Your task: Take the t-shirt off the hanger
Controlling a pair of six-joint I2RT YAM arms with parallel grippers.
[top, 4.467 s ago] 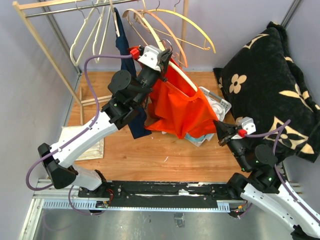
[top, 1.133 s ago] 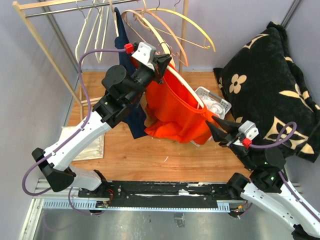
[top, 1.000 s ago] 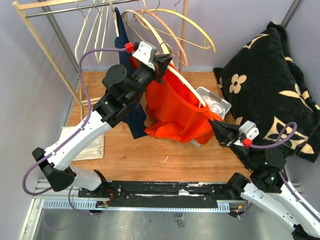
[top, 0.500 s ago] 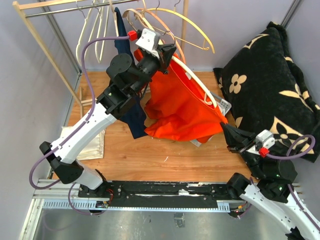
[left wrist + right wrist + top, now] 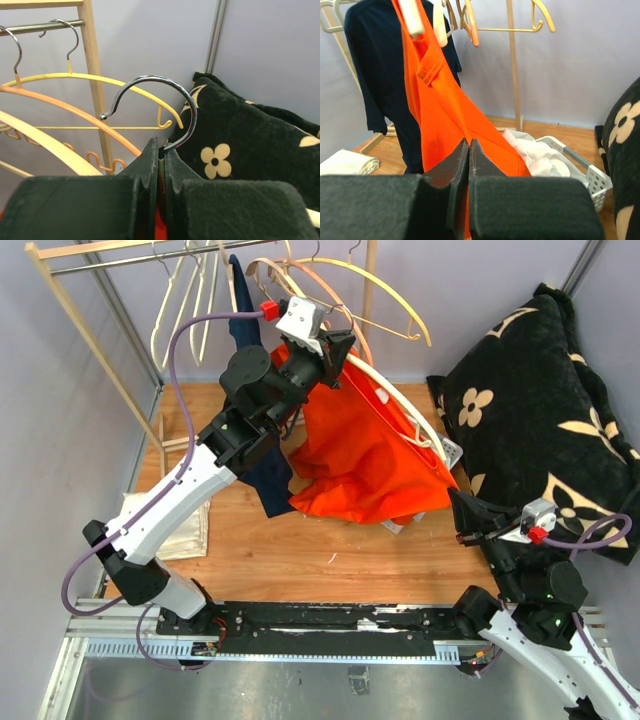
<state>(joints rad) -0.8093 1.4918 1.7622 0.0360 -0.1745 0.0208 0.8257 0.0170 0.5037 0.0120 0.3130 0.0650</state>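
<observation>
Left gripper (image 5: 338, 348) clamps the hanger (image 5: 405, 412) by its hook, held high; the orange t-shirt (image 5: 370, 465) drapes from it (above the wooden table (image 5: 300, 540)). Right gripper (image 5: 458, 502) pinches its hem; pulling hard may slip that thin pinch loose.

Counting now: two arms, the left arm (image 5: 190, 490) and the right arm (image 5: 545, 590). One orange t-shirt (image 5: 365, 460) at centre, on one hanger (image 5: 405, 410). One navy garment (image 5: 265, 480) at nine o'clock of it. One wooden rack (image 5: 85, 335) at eleven o'clock. On it hang one yellow hanger (image 5: 75, 77), one orange hanger (image 5: 65, 107), one cream hanger (image 5: 40, 132) and at least two white hangers (image 5: 157, 335). One black flowered pillow (image 5: 530, 390) at three o'clock, one white basket (image 5: 592, 175), and one folded cloth (image 5: 175, 530) at eight.
</observation>
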